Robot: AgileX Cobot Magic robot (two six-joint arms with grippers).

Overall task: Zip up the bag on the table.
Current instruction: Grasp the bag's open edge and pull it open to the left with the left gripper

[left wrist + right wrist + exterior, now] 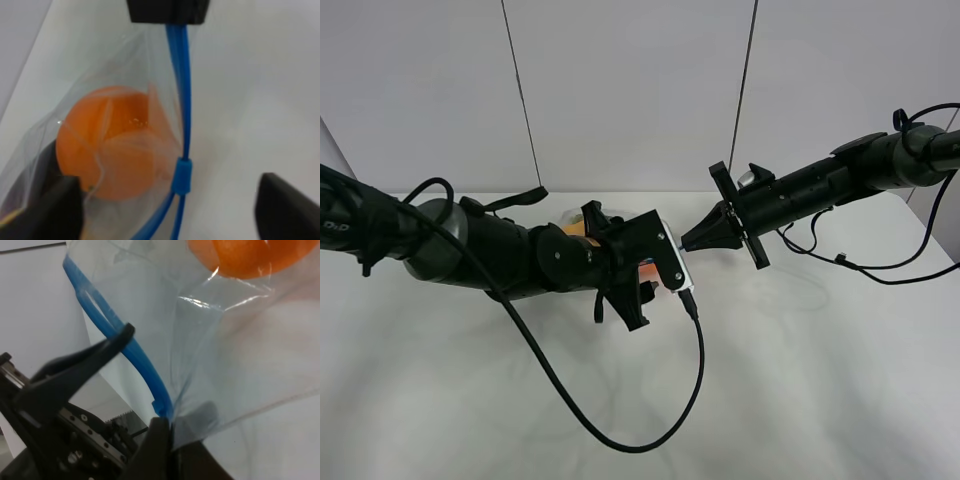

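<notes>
Near the middle of the bench (pixel 800 400), the bag (pixel 115 75) is held up half zipped, the right gripper (pixel 145 379) pinching the blue zipper strip (pixel 182 90) by its end, the left gripper (pixel 167 190) with jaws wide astride the slider (pixel 181 176), which likely needs clamping, then drawing along.

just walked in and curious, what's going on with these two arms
Two robot arms are working on a clear zip bag with an orange inside, over a white table. The right gripper is at one end of the blue zipper strip. The left gripper has its jaws open either side of the slider. Past the slider the strip splits, so it isn't fully zipped.
</notes>
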